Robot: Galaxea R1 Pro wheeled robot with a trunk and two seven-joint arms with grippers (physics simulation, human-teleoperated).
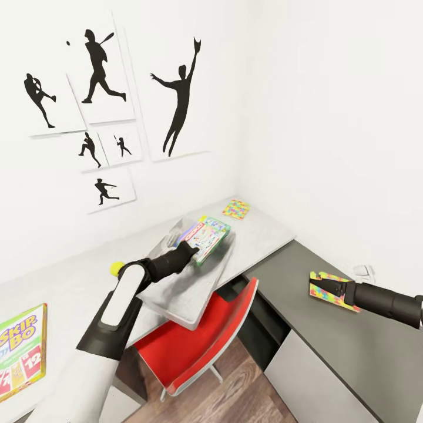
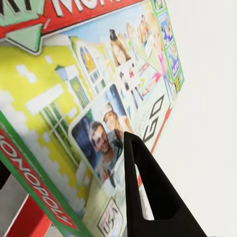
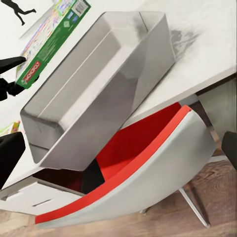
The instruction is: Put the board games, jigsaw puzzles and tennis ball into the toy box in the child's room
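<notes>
My left gripper [image 1: 189, 251] is shut on the edge of a Monopoly board game [image 1: 205, 237], holding it tilted over the far end of the grey toy box [image 1: 182, 288]. In the left wrist view one black finger [image 2: 148, 197] lies against the game's cover [image 2: 74, 98]. My right gripper [image 1: 322, 286] stands open over a colourful jigsaw puzzle [image 1: 332, 295] on the dark surface; whether they touch I cannot tell. A second jigsaw puzzle [image 1: 236, 208] lies at the table's far corner. The tennis ball [image 1: 117, 268] sits beside my left arm. A Skip-Bo game [image 1: 20, 352] lies at the near left.
A red chair [image 1: 194, 335] is tucked under the white table [image 1: 264, 235], right below the overhanging toy box [image 3: 113, 89]. The dark grey cabinet top [image 1: 329, 346] runs along the right wall. Silhouette pictures hang on the wall behind.
</notes>
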